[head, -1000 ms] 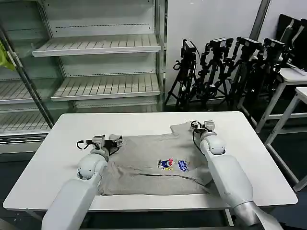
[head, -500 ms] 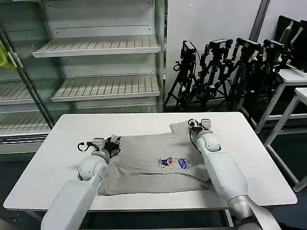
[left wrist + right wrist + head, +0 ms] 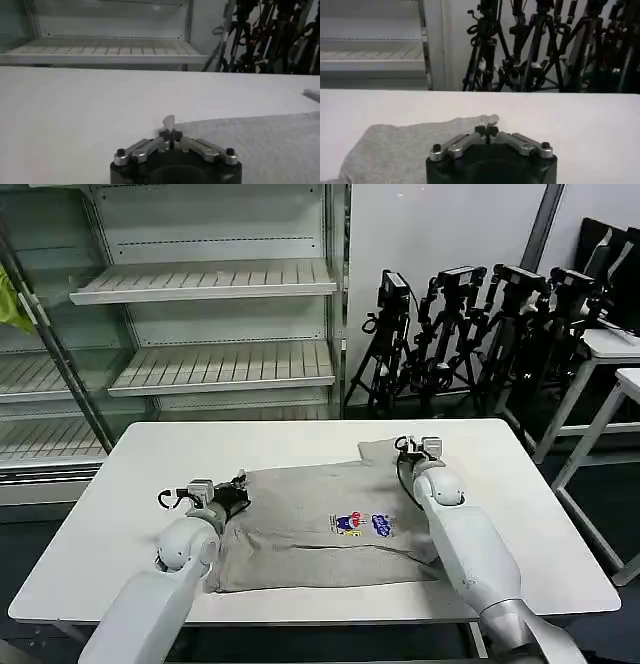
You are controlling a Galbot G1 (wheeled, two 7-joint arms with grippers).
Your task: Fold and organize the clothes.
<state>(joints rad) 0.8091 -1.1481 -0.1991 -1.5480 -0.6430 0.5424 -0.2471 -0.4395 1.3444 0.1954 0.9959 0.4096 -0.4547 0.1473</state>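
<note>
On table (image 3: 130, 484), both fingers apparently pinch shirt (image 3: 310, 519).

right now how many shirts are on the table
1: a light grey shirt spread on the white table, left gripper and right gripper each pinching its far edge.

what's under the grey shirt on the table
The white table lies directly under the grey shirt. The left claw and right claw each pinch a far corner. Anything beneath the fabric is covered.

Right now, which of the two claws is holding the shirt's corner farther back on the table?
The right gripper, pinching the shirt at its far corner; the left gripper grips nearer the front.
</note>
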